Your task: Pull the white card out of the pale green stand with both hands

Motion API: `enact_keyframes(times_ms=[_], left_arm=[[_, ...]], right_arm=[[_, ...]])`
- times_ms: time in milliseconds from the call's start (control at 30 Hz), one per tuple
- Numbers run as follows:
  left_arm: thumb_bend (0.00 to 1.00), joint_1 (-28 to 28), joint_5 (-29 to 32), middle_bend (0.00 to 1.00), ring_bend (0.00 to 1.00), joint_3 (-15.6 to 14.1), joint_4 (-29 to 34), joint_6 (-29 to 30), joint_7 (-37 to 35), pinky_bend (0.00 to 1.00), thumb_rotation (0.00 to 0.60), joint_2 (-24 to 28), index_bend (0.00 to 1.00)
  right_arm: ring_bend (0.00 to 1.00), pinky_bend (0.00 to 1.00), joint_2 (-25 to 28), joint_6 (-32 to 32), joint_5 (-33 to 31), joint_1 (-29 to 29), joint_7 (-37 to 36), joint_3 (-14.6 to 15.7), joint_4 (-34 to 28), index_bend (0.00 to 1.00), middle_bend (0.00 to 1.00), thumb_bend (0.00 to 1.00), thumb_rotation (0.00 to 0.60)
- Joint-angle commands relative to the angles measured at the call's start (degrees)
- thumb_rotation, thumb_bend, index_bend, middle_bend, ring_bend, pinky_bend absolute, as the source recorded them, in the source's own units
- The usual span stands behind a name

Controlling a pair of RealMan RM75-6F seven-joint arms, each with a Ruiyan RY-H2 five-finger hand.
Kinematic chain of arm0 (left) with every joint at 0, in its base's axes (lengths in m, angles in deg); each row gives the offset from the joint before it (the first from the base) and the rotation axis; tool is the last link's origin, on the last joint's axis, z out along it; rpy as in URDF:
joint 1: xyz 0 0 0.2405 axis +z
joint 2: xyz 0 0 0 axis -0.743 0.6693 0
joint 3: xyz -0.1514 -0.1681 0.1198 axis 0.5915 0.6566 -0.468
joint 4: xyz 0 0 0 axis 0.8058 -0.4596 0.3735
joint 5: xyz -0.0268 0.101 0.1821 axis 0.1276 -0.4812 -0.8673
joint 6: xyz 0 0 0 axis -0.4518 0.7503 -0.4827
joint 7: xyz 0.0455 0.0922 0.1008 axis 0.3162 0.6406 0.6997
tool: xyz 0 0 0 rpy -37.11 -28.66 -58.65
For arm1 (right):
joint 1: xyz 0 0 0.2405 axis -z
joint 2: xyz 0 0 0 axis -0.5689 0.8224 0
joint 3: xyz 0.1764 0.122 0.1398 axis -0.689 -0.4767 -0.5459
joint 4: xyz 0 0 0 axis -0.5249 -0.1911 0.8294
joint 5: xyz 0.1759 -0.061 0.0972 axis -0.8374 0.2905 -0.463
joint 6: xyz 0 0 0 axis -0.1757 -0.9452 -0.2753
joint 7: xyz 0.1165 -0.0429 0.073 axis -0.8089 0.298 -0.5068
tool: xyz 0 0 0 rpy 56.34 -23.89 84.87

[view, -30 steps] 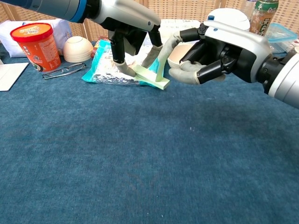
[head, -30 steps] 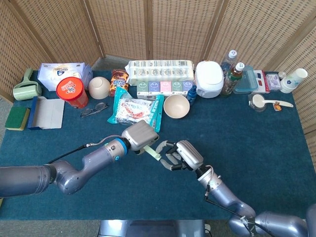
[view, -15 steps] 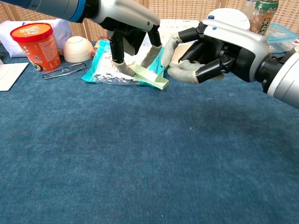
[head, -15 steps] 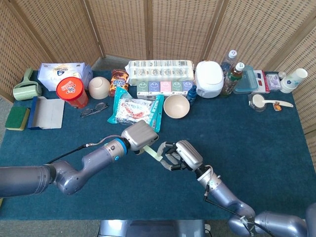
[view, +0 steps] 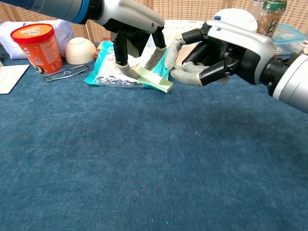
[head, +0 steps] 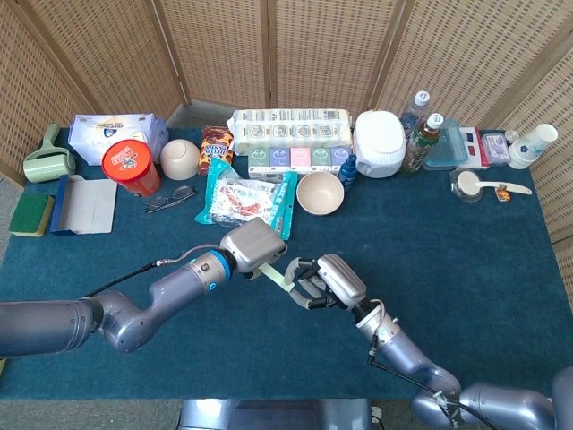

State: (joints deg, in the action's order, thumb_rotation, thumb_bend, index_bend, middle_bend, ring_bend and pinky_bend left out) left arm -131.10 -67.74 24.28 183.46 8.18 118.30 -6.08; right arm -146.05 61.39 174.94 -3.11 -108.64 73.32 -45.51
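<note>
Pale green plastic card stand (view: 155, 78) is held above the dark blue felt tabletop (view: 144, 159), just in front of the teal snack packet (view: 107, 67), in the same spot as a second ago. Left hand (view: 132, 30) stays over it, fingertips (view: 125, 70) gripping the stand's left end; it is clamped on the stand as before. Right hand (view: 216, 50) has barely moved since the earlier frames, and its thumb and forefinger now close in at the stand's upright right edge. White card: cannot pick it out separately from the stand in either view, so cannot tell whether the right fingers actually pinch it. Head view agrees: left hand (head: 255, 245) above the stand (head: 280, 273), right hand (head: 329, 282) touching or just beside its right end.
</note>
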Motion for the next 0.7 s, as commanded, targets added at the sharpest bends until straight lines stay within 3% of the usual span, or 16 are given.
enact_keyframes(times_ms=[33,700], left_arm=[[0.38,-0.01,-0.03,1.00,1.00,-0.02,0.00,0.06,-0.04,1.00,0.600,-0.01,0.68],[0.38,-0.51,0.17,1.00,1.00,-0.47,-0.53,-0.25,-0.20,1.00,0.600,-0.39,0.68]], right_arm=[[1.00,0.97,-0.18,0.14,-0.05,0.00,0.09,-0.06,0.10,0.53,0.96,0.41,0.600],[1.00,0.97,-1.08,-0.05,-0.82,-0.29,-0.31,-0.34,0.71,0.60,0.97,0.44,0.600]])
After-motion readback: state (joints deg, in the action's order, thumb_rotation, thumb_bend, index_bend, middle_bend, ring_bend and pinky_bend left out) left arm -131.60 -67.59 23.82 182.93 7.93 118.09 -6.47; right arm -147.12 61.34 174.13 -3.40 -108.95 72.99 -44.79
